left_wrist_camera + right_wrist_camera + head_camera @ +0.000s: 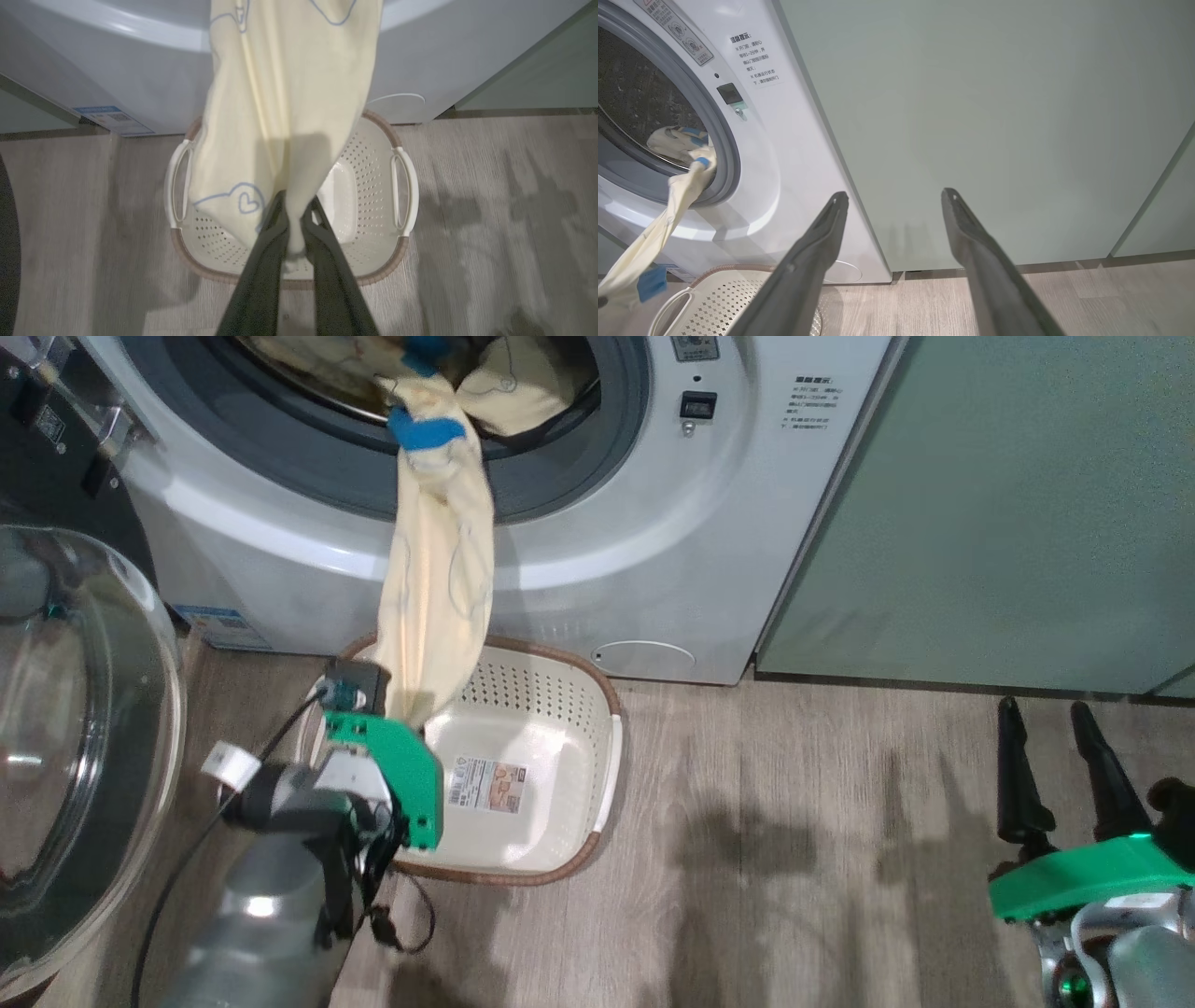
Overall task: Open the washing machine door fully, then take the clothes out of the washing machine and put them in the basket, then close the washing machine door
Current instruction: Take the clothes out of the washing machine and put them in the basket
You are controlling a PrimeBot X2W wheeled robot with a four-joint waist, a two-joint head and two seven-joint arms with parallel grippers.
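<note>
The washing machine (pixel 653 523) stands with its opening bare, and the washing machine door (pixel 84 728) is swung out at the left, its glass bowl facing me. A long pale yellow piece of the clothes (pixel 439 588) with a blue band hangs from the drum down over the basket (pixel 611 728). My left gripper (pixel 294 219) is shut on that cloth's lower end, just above the basket (pixel 373 275). More clothes (pixel 672 140) lie inside the drum. At the lower right, my right gripper (pixel 1046 709) is open and holds nothing, well clear of the basket.
A sage-green cabinet front (pixel 1008 504) stands right of the washer, straight ahead of the right gripper (pixel 894 196). Wood floor (pixel 794 849) stretches between the basket and the right arm. A black cable (pixel 187 868) trails along my left forearm.
</note>
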